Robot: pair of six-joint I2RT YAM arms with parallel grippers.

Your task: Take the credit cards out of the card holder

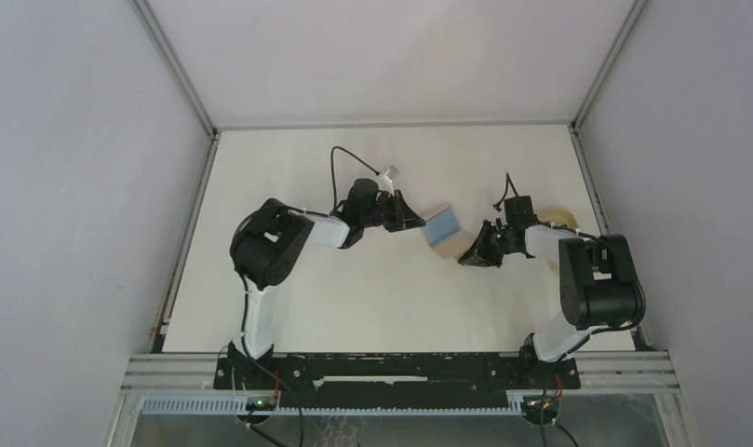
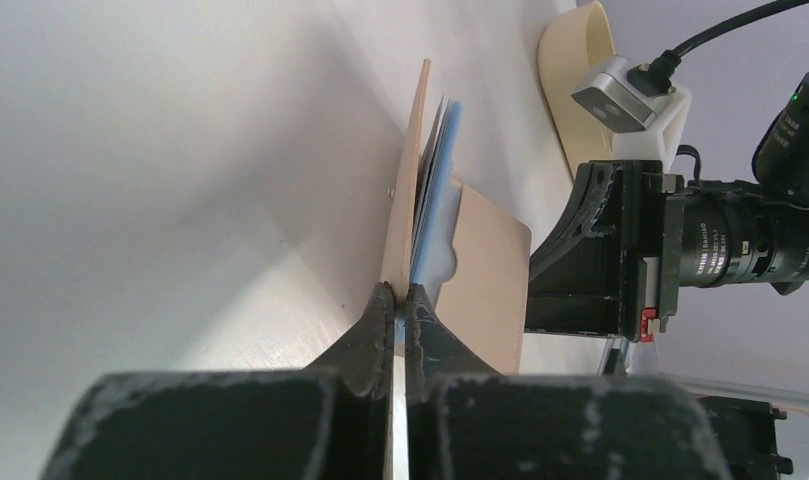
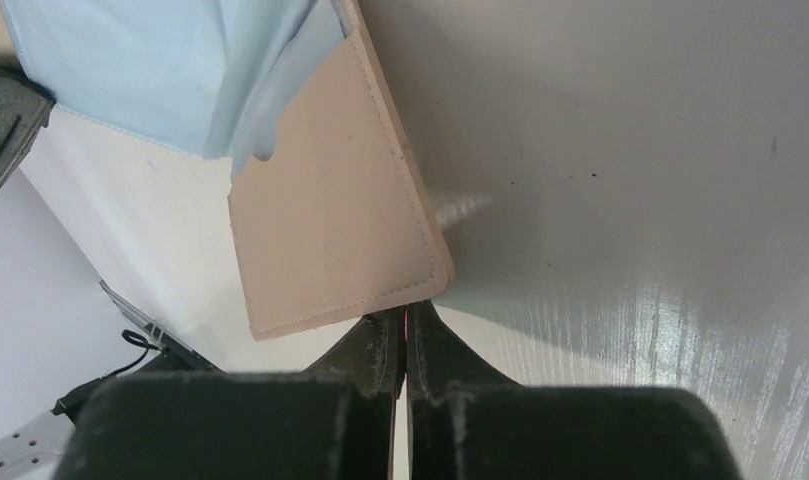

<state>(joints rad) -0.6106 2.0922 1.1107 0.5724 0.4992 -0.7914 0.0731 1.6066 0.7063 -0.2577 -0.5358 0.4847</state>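
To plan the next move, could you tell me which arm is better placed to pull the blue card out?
Likely left: the left gripper is shut on the wallet's edge beside the blue card, and the right gripper holds the wallet by a corner.

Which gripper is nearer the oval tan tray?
Right. The right gripper, pinching the card holder, is a little left of the tray; the left gripper is farther left, beyond the holder.

Right wrist: light blue card (image 3: 130, 70) cut off at top edge. Top view: tan tray (image 1: 560, 216) mostly hidden behind right arm (image 1: 591, 270). Stack in card holder (image 2: 490, 290) seen edge-on, count unclear.
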